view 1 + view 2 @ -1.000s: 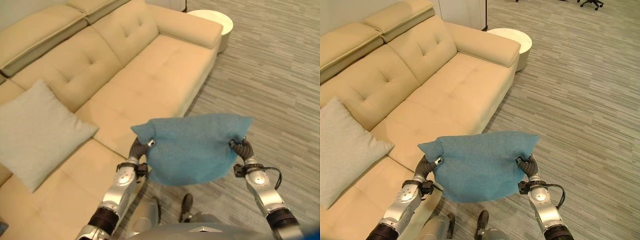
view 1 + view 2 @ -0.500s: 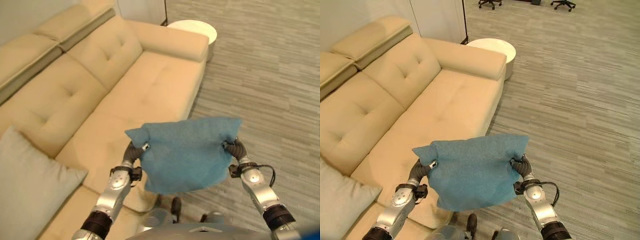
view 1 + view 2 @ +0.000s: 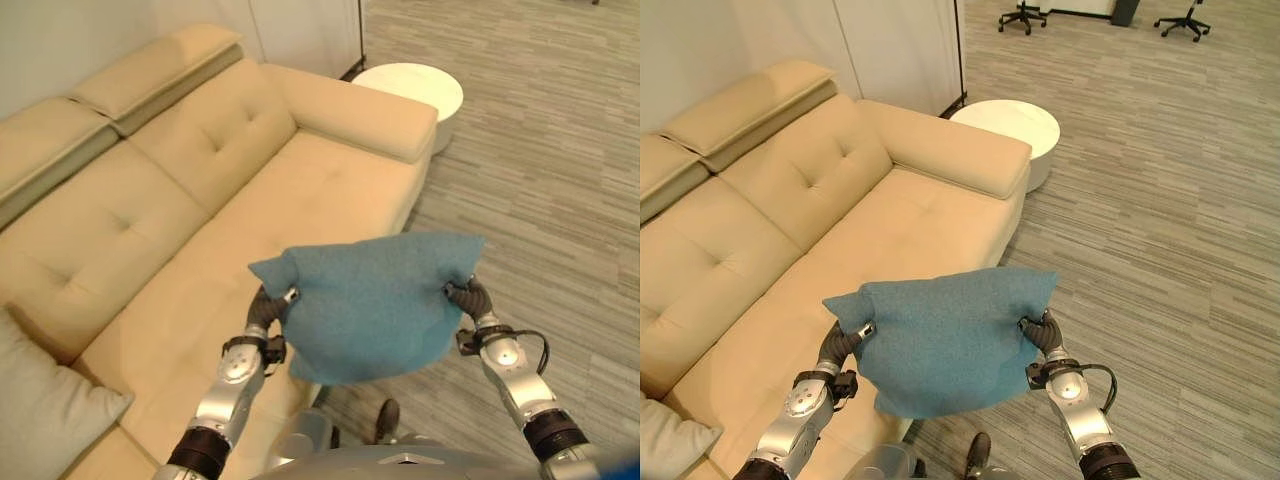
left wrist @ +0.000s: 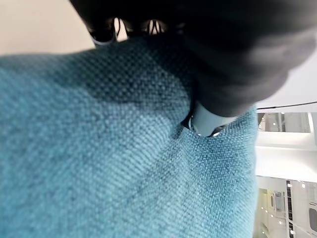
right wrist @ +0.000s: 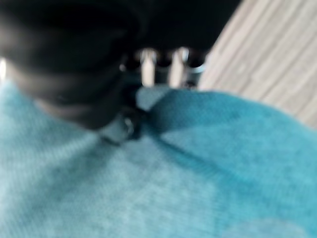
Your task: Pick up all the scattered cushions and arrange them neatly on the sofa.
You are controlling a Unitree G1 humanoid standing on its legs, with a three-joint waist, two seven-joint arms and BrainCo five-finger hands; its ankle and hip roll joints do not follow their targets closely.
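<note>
I am holding the blue cushion [image 3: 375,305] up in the air with both my hands, one at each top corner. My left hand [image 3: 266,305] pinches one corner and my right hand [image 3: 470,298] pinches the other. The cushion hangs down between my fingers, out past the front edge of the sofa [image 3: 200,230] and over the floor [image 3: 540,170].

From my eyes I see the big tan sofa beyond my left fingers, and a grey cushion [image 3: 45,410] lying on its seat, far off to my left. A round white table [image 3: 1012,125] stands by the sofa's arm, well past my fingers. Office chairs [image 3: 1185,22] stand far away across the room.

My wrist cameras show things my eyes do not. In the left wrist view my fingers [image 4: 106,32] curl over the cushion's edge and my thumb [image 4: 210,119] presses into the cloth. In the right wrist view my fingers [image 5: 163,64] hook over the top and my thumb [image 5: 121,126] bunches the cloth tight.

Both my arms reach forward and up, bent at the wrist.
</note>
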